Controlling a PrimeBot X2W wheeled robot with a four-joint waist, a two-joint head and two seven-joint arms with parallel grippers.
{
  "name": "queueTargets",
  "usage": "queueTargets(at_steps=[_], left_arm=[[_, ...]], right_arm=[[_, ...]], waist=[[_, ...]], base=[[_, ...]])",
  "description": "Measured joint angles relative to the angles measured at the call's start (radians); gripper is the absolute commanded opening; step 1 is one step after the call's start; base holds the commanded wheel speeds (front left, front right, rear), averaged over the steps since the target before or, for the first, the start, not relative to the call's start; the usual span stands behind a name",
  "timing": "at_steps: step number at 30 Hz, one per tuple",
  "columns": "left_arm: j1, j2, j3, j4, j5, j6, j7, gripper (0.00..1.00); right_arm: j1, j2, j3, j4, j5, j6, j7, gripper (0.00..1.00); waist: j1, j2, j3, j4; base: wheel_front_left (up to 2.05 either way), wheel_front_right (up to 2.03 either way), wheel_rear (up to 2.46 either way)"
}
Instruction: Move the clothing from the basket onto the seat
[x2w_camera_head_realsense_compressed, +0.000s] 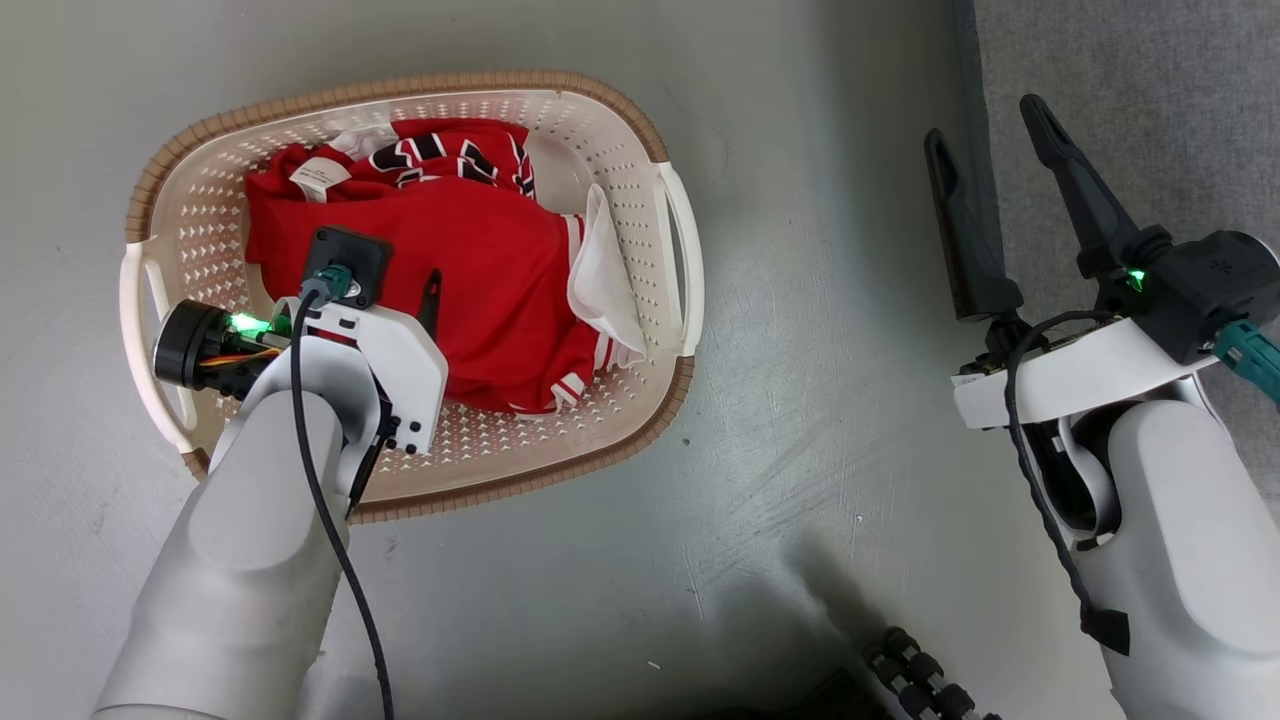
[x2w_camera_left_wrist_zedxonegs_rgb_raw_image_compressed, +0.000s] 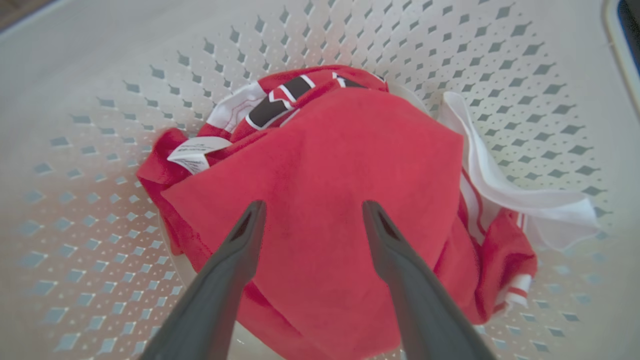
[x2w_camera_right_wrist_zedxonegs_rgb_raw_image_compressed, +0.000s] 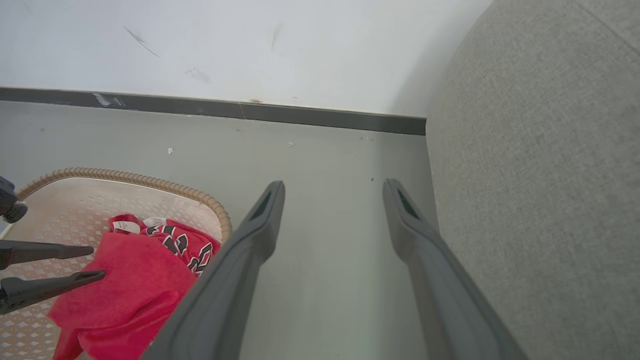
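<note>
The pickup is just starting: the red clothing (x2w_camera_head_realsense_compressed: 500, 270) lies heaped in the basket (x2w_camera_head_realsense_compressed: 620, 160) at the upper left of the head view. The left claw (x2w_camera_left_wrist_zedxonegs_rgb_raw_image_compressed: 312, 207) hangs over the heap, spread wide and empty, though I can't quite tell whether its tips touch the cloth. The right claw (x2w_camera_head_realsense_compressed: 985, 125), also spread and empty, sits at the upper right by the grey seat (x2w_camera_head_realsense_compressed: 1130, 100). Next, I'd say, the left claw must press in and pinch a fold before lifting.

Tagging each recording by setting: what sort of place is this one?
Probably a living room, or a mock-up of one: a grey fabric sofa, a laundry basket of red clothing on a smooth grey floor.
</note>
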Motion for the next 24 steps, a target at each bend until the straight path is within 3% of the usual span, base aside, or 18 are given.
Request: queueTargets(at_steps=[24], left_arm=[[-0.038,0.011,0.009,0.054,-0.010,0.009,-0.012,1.00]], right_arm=[[-0.001,0.003,0.008,-0.006,0.009,0.000,-0.005,1.00]], waist=[[0.0000,0.0000,0.049,-0.031]], base=[[0.00,0.00,0.00]])
